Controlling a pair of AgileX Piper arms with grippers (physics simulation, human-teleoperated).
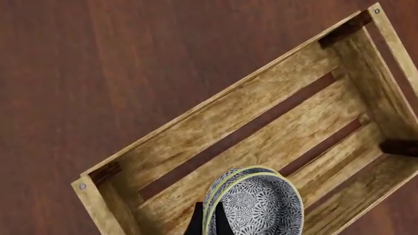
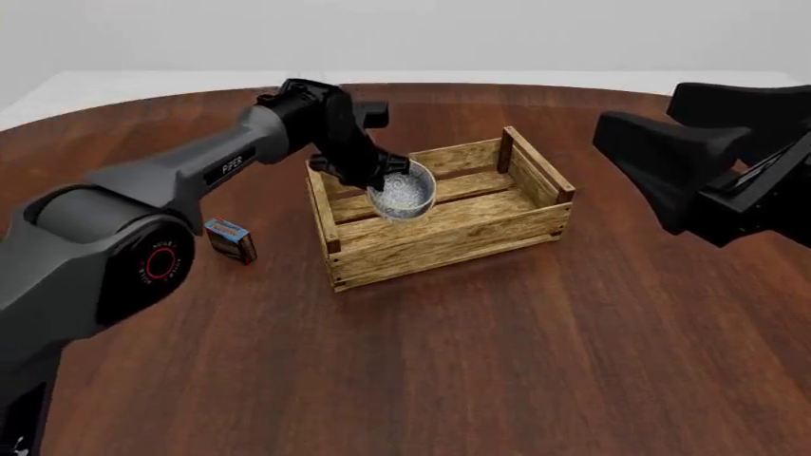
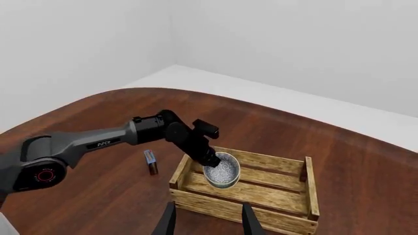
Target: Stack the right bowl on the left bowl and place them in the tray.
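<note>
Two speckled white bowls are nested, the right bowl (image 1: pixel 261 205) inside the left bowl (image 1: pixel 210 196). My left gripper (image 1: pixel 207 218) is shut on their rims, one finger on each side. The stack (image 2: pixel 403 193) hangs over the back-left part of the wooden tray (image 2: pixel 481 223), above its slatted floor (image 1: pixel 261 127). My right gripper (image 3: pixel 207 223) is open with nothing in it. It is raised to the right of the tray, well away from it, and looks down on the stack (image 3: pixel 222 171) and the tray (image 3: pixel 261 196).
A small blue-and-red box (image 2: pixel 231 237) lies on the brown wooden table to the left of the tray, also visible as the box (image 3: pixel 150 161) in the right wrist view. The left arm (image 2: pixel 190 176) reaches across the table's left half.
</note>
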